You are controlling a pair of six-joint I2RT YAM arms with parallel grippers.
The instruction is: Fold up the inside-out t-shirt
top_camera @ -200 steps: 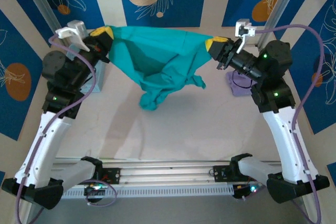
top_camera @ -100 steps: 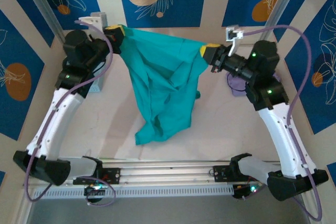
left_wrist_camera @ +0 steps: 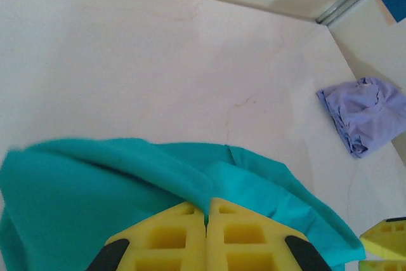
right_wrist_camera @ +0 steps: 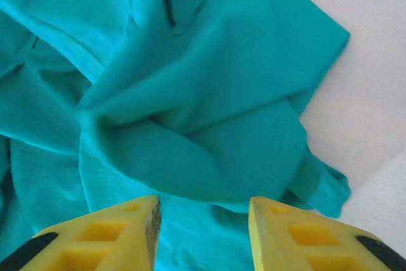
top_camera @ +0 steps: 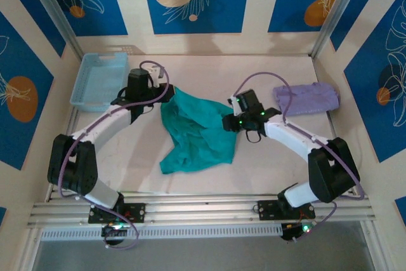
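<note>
Fingers of the left gripper: yellow pads pressed flush, no gap between them. We note a fold of the inside-out t-shirt running straight into their tips and pinched there.

Fingers of the right gripper: spread apart, teal cloth showing in the gap, nothing clamped. They hang close over the shirt's rumpled surface, near one free edge where bare table begins.

From the top camera we log the shirt lying crumpled mid-table, between the two arms. The left gripper sits at its far-left corner and the right gripper at its right edge. From those two points the cloth spreads toward the near rail, ending in a loose tail at near-left.

A lavender garment lies well apart to the right. A pale blue basket sits well apart at far left.
</note>
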